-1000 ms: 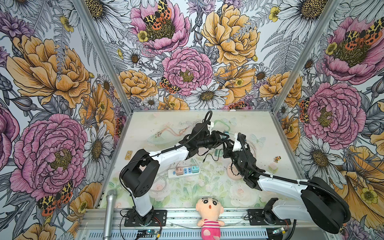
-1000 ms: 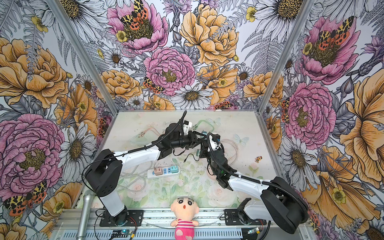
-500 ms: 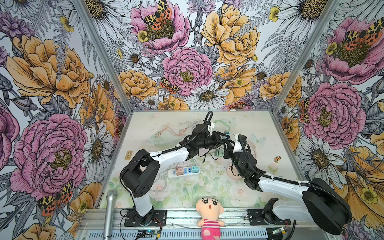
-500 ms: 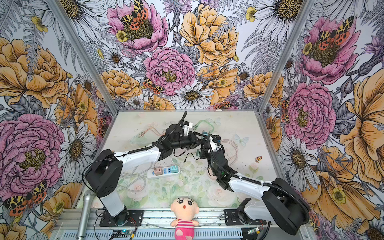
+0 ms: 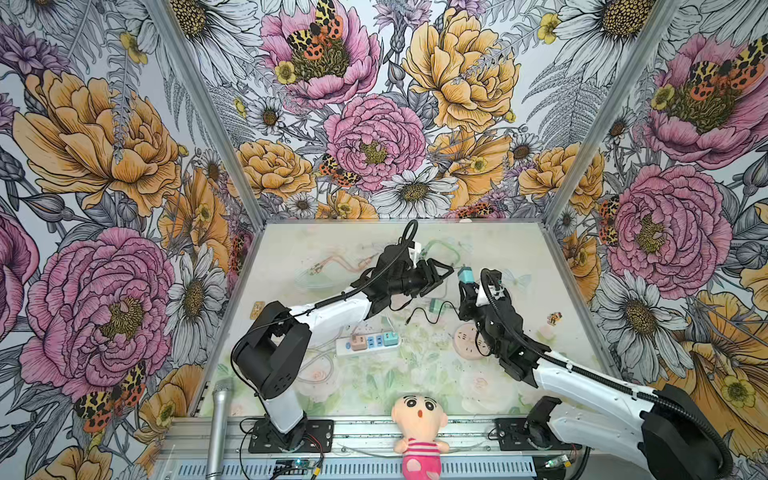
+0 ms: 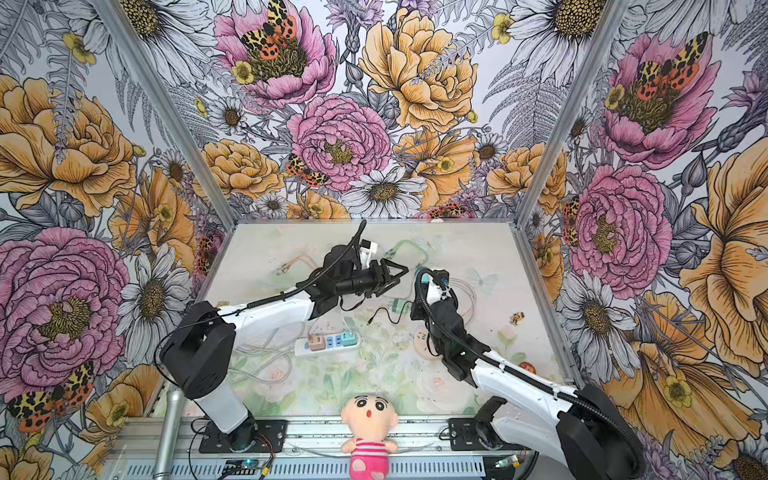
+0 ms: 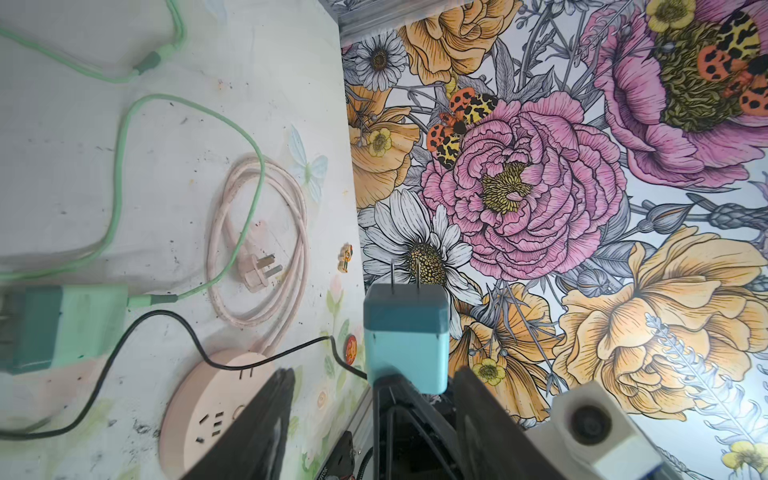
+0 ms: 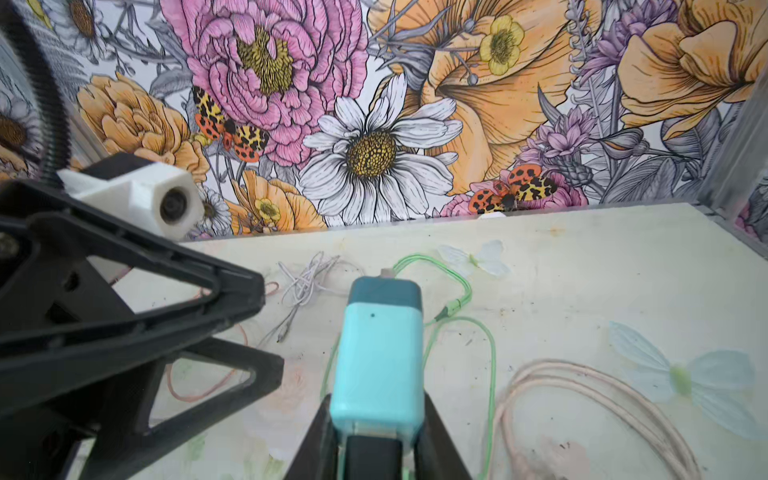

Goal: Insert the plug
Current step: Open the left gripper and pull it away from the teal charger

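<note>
Clamping the teal plug [image 8: 378, 365], right hand [image 8: 377, 419] faces wide-spread left hand [image 8: 270, 332].

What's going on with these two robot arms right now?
The right pincer holds a teal charger plug up off the table, prongs pointing away from it. The left pincer stands open close beside the plug, gripping nothing. A white power strip and a round pink socket lie on the table below; the plug is not in either yet.

Left fingers [image 8: 243, 291] have spread wider; now apart from the plug [image 8: 376, 365].
</note>
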Controlling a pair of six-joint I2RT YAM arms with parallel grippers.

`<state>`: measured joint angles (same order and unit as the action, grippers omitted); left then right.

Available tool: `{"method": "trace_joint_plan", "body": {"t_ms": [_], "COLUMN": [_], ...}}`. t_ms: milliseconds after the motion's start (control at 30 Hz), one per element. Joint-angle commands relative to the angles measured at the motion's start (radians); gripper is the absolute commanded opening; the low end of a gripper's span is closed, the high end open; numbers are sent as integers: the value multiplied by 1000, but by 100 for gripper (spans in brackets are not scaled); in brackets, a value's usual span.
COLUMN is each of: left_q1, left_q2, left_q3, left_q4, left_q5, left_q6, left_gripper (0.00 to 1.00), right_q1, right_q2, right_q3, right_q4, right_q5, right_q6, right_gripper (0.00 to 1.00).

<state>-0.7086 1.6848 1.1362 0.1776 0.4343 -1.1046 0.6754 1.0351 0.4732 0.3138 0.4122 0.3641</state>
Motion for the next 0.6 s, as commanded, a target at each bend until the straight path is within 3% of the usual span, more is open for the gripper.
{"method": "trace_joint_plan", "body": {"t_ms": [0,100,200,367,567], "left_q1": [28,42,56,64,16], "left_q2": [-84,-131,-174,-149,8], "left_q3": [17,76,101,116,201], "left_q4": [-175,-399,-512,-518,-595], "left_q5": [-64,-164,-232,-139,-52], "left_q6": [143,293,377,413,461], "left_gripper": [63,63,63,60,51], "right_q1": [-16,-54,-133,-256,-291], "right_q2": [-63,-101,-137,-174,-109], "right_q3": [108,183,224,247,361], "right_q4": [-257,-464,-591,-629,-735], "right_q5": [-119,-220,-366,-588,-736], "right_q6": [-35,-21,23,90,76], "right_gripper": [0,0,0,0,0]}}
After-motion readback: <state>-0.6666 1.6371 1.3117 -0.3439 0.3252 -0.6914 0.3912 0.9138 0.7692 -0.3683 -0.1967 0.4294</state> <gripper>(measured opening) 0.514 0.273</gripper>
